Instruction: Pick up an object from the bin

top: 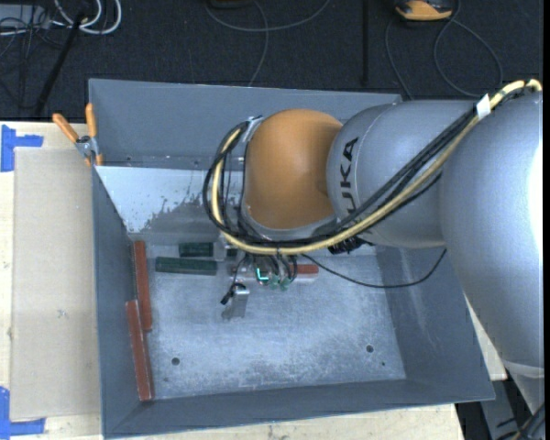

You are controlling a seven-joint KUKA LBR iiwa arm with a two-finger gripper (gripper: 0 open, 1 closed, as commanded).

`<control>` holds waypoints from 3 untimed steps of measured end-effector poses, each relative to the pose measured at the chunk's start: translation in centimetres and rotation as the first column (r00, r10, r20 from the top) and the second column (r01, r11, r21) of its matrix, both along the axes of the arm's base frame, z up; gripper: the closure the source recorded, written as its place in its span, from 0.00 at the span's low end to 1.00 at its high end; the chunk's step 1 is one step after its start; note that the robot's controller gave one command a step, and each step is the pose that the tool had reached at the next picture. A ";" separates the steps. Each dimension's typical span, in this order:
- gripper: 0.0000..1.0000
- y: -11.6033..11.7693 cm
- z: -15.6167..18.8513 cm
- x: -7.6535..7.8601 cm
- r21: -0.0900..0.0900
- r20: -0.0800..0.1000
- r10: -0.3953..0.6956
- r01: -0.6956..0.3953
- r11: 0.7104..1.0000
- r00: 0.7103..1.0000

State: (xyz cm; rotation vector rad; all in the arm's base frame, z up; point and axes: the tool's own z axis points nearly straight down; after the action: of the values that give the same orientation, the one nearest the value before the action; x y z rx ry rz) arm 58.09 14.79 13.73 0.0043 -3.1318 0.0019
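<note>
Reaching arm: I am reaching into the bin (257, 99) from the right of the frame. My orange cover (289, 168) is sitting over the bin's upper middle, with black and yellow cables (284, 244) looping around it.
Gripper: my gripper (234, 302) is hanging below the cover and pointing down and to the left. It is over bare grey floor a little left of the bin's centre.
Opening: I cannot tell how far my hand is open, and I cannot tell whether it is holding or touching anything.
Nearest thing: a dark green bar (185, 265) is lying flat on the floor, running left to right. It is just to the upper left of my gripper and apart from it.
Block: a small dark green block (197, 248) is lying just above the bar, near the foot of the back wall.
Red piece: a small red piece (307, 269) is peeking out from under my wrist, to the right of the gripper.
Strips: two red-brown strips (139, 287) are lying end to end along the foot of the left wall, well apart from my gripper.
</note>
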 end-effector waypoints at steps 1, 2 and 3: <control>0.00 2.6 -6.6 3.6 0.002 0.012 0.210 -0.210 0.978 0.978; 0.00 6.1 -6.8 -2.0 0.003 0.005 0.361 -0.361 0.933 0.933; 0.00 3.7 -6.7 2.7 0.001 0.012 0.134 -0.134 0.991 0.991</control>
State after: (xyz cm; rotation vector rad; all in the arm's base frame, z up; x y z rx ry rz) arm 60.83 18.46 7.00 0.2157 -3.1369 -0.0007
